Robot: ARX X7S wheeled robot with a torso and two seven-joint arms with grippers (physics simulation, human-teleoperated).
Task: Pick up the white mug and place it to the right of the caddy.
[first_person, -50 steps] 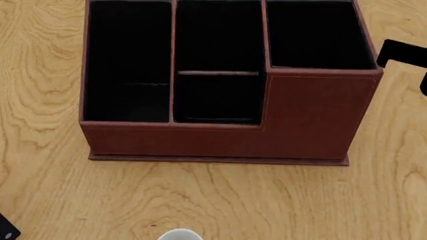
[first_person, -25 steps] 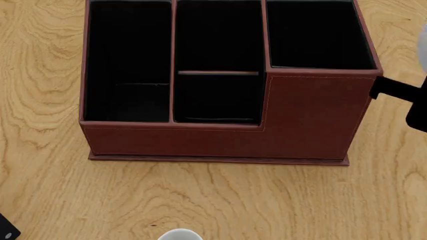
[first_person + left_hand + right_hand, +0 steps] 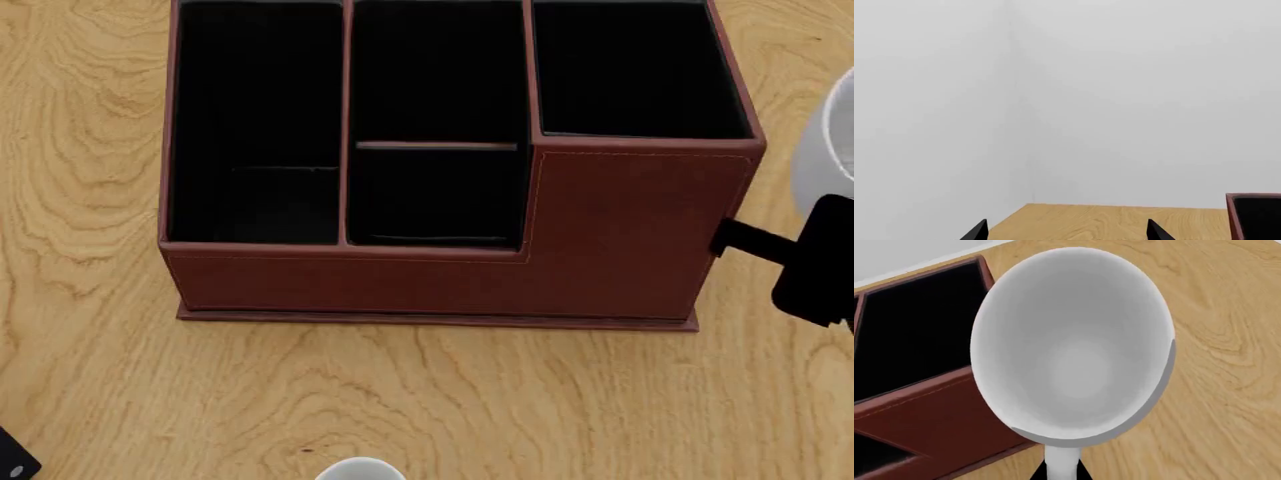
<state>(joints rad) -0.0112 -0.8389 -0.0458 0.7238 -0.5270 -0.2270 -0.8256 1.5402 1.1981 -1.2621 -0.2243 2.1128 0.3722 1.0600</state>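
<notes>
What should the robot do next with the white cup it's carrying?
Probably lower it a little further. The white mug hangs upright in the right gripper, beside the right end of the caddy, with bare wooden table showing under it. Whether it already touches down is unclear.

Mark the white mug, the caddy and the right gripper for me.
white mug (image 3: 1074, 365): right wrist view, inside of the bowl.
caddy (image 3: 627, 240): head view, front wall of the taller corner section.
right gripper (image 3: 1061, 471): right wrist view, fingertips at the mug's handle.
</notes>
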